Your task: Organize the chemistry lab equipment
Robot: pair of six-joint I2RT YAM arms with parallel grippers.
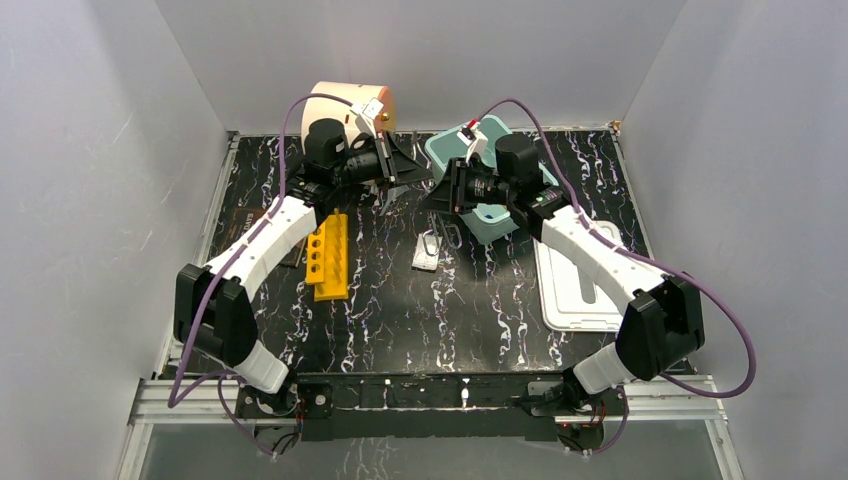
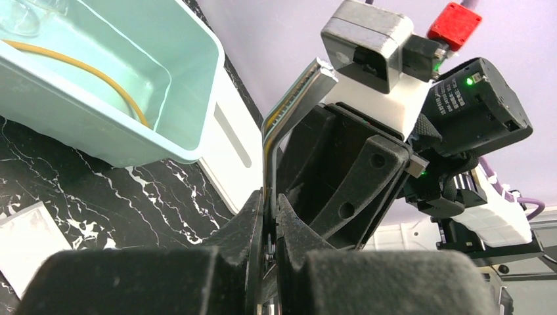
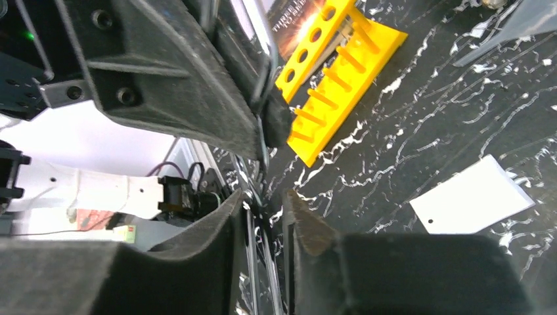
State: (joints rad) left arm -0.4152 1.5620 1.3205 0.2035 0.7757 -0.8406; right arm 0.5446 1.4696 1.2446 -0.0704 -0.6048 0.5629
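Observation:
My left gripper is shut on a bent metal tool, a thin strip that rises from between its fingers. My right gripper faces it closely; its fingers stand a little apart on either side of the tool's thin metal rods, which lie against one finger. The yellow tube rack lies flat on the table beside the left arm. A tan rubber loop and a clear glass piece lie in the teal bin.
A cream drum with an orange face stands at the back behind the left gripper. A white lid lies at the right. A white card lies mid-table on the black marbled surface.

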